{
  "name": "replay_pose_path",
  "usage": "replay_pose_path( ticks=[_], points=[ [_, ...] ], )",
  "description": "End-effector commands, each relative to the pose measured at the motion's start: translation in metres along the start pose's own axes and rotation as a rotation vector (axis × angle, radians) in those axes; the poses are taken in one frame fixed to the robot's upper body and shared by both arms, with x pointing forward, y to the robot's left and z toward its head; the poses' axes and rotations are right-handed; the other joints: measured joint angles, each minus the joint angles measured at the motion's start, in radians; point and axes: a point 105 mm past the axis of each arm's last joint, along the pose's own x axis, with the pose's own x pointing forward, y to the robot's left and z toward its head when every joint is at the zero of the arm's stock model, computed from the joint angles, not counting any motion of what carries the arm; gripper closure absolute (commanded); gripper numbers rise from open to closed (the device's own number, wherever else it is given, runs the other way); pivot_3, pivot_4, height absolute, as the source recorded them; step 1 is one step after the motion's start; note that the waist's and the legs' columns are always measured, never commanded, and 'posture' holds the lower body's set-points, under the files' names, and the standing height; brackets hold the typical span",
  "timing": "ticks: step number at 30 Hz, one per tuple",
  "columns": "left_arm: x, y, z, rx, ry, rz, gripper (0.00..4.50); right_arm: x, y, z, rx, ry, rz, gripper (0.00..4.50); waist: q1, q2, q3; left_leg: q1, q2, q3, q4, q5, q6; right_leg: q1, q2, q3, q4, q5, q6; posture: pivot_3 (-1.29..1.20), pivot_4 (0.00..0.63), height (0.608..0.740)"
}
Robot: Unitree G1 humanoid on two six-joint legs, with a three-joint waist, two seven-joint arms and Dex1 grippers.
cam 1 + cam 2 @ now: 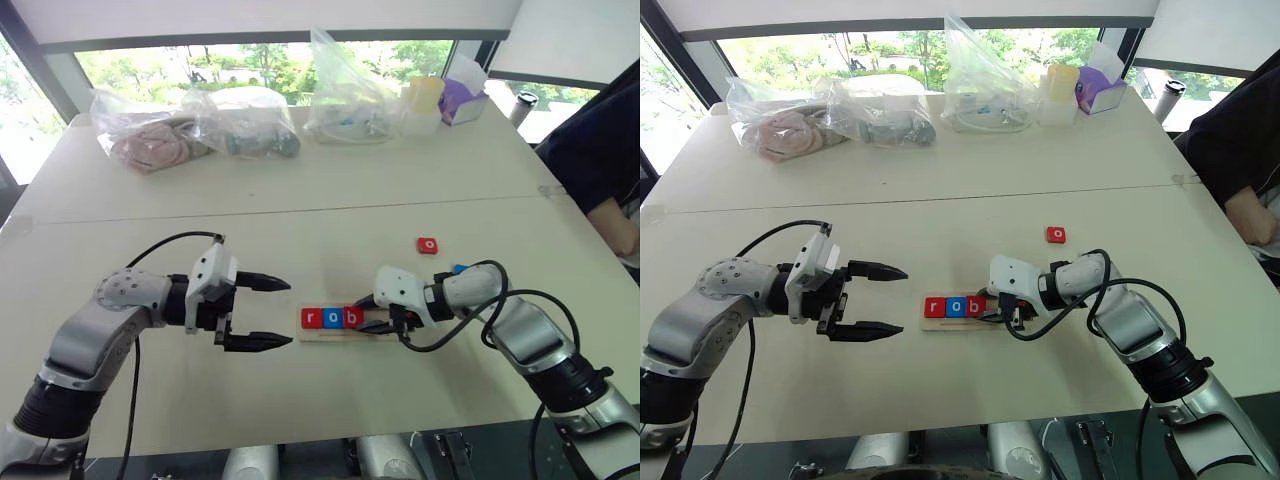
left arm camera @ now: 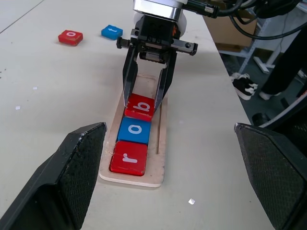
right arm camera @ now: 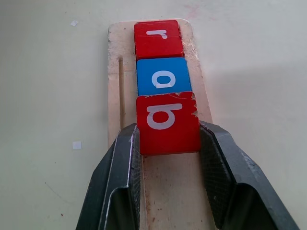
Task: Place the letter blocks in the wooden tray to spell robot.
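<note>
The tray [image 3: 158,191] is pale, matt bare wood with visible grain. In it, the blocks [image 3: 168,122] look like smooth, slightly glossy plastic, the red b one chipped at a corner. Beside the tray, the table [image 1: 300,200] is smooth and matt.

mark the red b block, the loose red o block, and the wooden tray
red b block [image 3: 168,123], right wrist view, middle of its top face
loose red o block [image 1: 428,245], left eye view, its top face
wooden tray [image 2: 160,158], left wrist view, bare strip beside the blocks
</note>
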Motion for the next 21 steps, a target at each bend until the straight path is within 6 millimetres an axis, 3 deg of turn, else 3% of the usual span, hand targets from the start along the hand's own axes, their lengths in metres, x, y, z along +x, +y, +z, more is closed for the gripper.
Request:
replay_pose_path(
  ticks=[1, 4, 9, 11, 17, 21],
  points=[
    [0.002, -0.003, 0.007, 0.037, -0.013, -0.01, 0.0, -0.001, -0.002, 0.009, -0.037, -0.017, 0.002, 3.37, 0.0, 0.0, 0.0, 0.0, 0.0, 0.0, 0.0, 0.0, 0.0, 0.0, 0.0, 0.0, 0.0, 0.0, 0.0, 0.0, 0.15, 0.74],
    [0.003, -0.003, 0.007, 0.038, -0.014, -0.008, 0.0, -0.001, -0.002, 0.009, -0.039, -0.017, 0.004, 3.37, 0.0, 0.0, 0.0, 0.0, 0.0, 0.0, 0.0, 0.0, 0.0, 0.0, 0.0, 0.0, 0.0, 0.0, 0.0, 0.0, 0.15, 0.74],
    [0.003, -0.003, 0.007, 0.041, -0.016, -0.005, 0.0, 0.0, -0.001, 0.01, -0.04, -0.016, 0.007, 0.81, 0.0, 0.0, 0.0, 0.0, 0.0, 0.0, 0.0, 0.0, 0.0, 0.0, 0.0, 0.0, 0.0, 0.0, 0.0, 0.0, 0.15, 0.74],
    [0.004, -0.002, 0.007, 0.042, -0.016, -0.005, 0.0, -0.001, -0.002, 0.01, -0.041, -0.014, 0.008, 0.07, 0.0, 0.0, 0.0, 0.0, 0.0, 0.0, 0.0, 0.0, 0.0, 0.0, 0.0, 0.0, 0.0, 0.0, 0.0, 0.0, 0.15, 0.74],
    [0.005, -0.002, 0.007, 0.041, -0.02, -0.005, 0.0, -0.008, -0.013, 0.026, -0.036, -0.077, -0.054, 0.07, -0.001, 0.0, 0.0, 0.0, 0.0, 0.0, 0.0, 0.0, 0.0, 0.0, 0.0, 0.0, 0.001, 0.0, 0.0, 0.0, 0.15, 0.74],
    [0.005, -0.002, 0.007, 0.041, -0.022, -0.006, 0.0, -0.03, -0.045, 0.043, 0.035, -0.172, -0.281, 0.07, 0.0, 0.0, 0.0, 0.001, 0.0, 0.0, 0.001, 0.0, 0.0, 0.0, 0.0, 0.0, 0.002, 0.0, 0.0, 0.0, 0.15, 0.74]
  ],
)
